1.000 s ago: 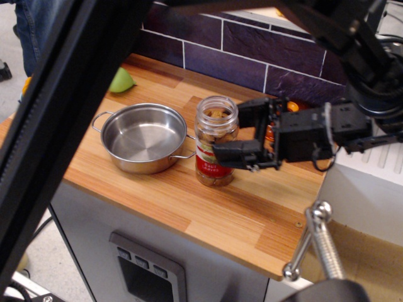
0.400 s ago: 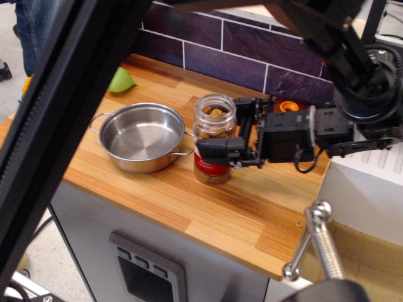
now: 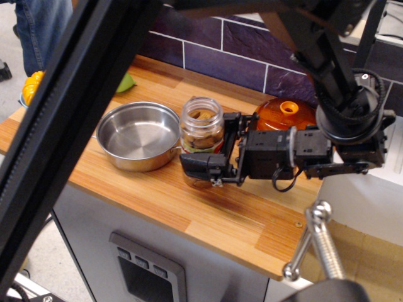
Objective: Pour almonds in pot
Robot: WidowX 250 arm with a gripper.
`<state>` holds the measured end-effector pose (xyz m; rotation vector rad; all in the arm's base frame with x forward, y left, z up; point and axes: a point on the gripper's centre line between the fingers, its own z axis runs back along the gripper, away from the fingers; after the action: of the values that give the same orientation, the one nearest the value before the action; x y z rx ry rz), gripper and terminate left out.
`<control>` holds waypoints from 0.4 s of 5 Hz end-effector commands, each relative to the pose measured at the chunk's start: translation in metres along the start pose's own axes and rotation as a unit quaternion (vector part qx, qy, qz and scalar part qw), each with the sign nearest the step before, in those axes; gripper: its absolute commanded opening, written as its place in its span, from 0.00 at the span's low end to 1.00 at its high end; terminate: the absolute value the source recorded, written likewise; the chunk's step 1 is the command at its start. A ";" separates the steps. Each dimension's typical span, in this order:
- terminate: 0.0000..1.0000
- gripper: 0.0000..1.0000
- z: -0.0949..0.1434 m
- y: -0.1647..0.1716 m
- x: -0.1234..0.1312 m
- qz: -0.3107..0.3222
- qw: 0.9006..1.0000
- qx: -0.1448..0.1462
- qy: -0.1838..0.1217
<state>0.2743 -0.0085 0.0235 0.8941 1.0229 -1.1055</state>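
The almonds (image 3: 200,139) sit in a clear open-topped jar (image 3: 201,126) standing upright on the wooden desk (image 3: 208,217), just right of the pot (image 3: 138,135), whose shiny inside holds nothing. The gripper (image 3: 208,154) reaches in from the right with its black fingers (image 3: 198,165) around the lower part of the jar, one in front and one behind; whether they press the glass I cannot tell. Behind the arm, at the far right, lies an orange glass lid (image 3: 286,113).
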 end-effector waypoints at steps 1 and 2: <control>0.00 0.00 0.003 -0.002 -0.037 0.042 0.986 0.035 -0.159; 0.00 0.00 0.005 0.000 -0.057 0.017 0.961 0.011 -0.276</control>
<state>0.2752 0.0012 0.0728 0.4742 0.5489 -1.2886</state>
